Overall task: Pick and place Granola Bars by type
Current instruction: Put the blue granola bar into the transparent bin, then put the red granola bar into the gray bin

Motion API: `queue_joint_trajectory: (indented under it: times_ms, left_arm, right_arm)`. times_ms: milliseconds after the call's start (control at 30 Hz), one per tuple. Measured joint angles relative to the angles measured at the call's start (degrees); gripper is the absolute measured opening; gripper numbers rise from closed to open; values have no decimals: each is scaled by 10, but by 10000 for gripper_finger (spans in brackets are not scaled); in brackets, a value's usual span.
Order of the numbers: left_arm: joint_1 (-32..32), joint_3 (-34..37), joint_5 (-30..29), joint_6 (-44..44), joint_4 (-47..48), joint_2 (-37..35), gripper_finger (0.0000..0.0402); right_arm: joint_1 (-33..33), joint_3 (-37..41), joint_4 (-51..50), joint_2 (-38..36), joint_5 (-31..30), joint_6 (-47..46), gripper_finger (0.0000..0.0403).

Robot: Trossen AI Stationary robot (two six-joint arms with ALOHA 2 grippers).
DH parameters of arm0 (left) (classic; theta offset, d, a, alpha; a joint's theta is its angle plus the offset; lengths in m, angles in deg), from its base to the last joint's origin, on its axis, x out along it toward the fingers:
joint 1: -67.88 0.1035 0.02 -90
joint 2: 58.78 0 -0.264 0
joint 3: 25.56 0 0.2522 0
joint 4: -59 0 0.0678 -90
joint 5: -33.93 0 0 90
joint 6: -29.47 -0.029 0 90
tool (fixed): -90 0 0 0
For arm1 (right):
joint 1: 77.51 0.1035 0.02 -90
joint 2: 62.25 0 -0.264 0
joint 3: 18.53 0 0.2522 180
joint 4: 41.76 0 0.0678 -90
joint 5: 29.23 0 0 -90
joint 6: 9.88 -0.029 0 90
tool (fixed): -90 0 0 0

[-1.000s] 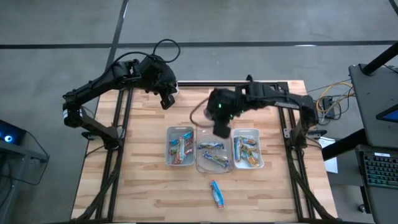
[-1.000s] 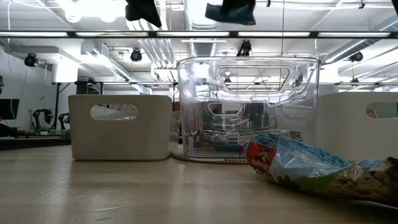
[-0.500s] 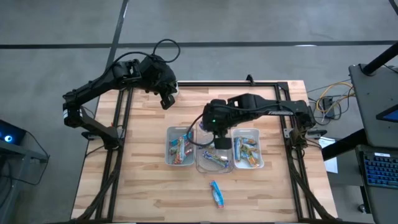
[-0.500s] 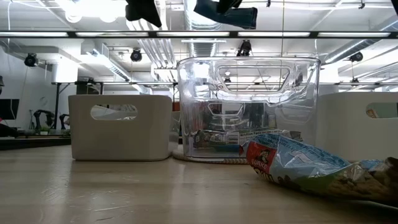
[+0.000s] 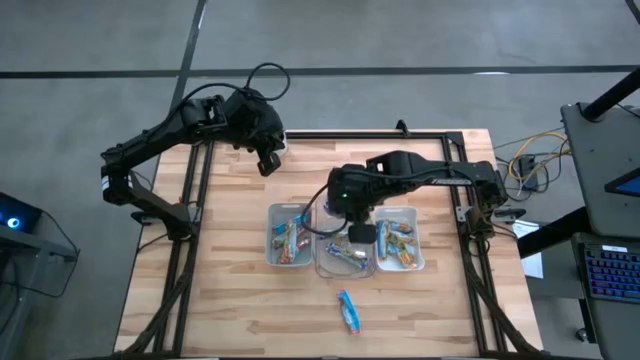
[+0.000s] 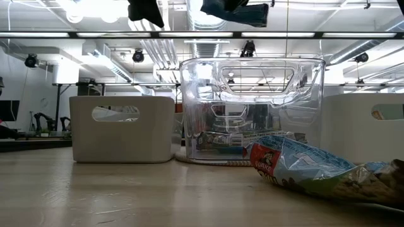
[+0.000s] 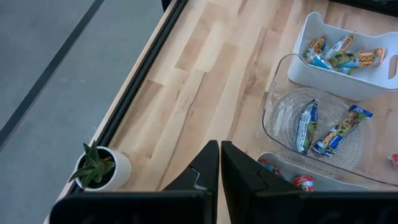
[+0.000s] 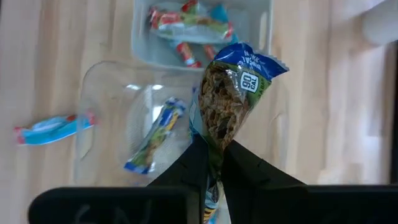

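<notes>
A blue-and-green granola bar is gripped by its lower end in the right pincer, hung above the clear middle tray, apparently for release among like bars. 1 blue bar lies loose on the table, with open wood all round it. The left pincer is held closed and empty, well clear near the plant pot.

Both arms are matte black, jointed in chunky segments; a black cable loops off the left arm; the right arm shows a small green light near its wrist; each wrist ends in two dark, flat, tapering fingers.
</notes>
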Motion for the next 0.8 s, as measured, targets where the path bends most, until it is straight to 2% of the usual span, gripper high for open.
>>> queue_joint_trajectory:
  times_ms: [133, 500, 800]
  left_arm:
    - [0, 0, 0, 0, 0, 0, 0]
    - [0, 0, 0, 2, 0, 0, 0]
    - [0, 0, 0, 3, 0, 0, 0]
  right_arm:
    - [0, 8, -19, 0, 14, -44, 44]
    - [5, 23, -12, 1, 23, -72, 131]
    - [14, 18, -9, 1, 36, -104, 146]
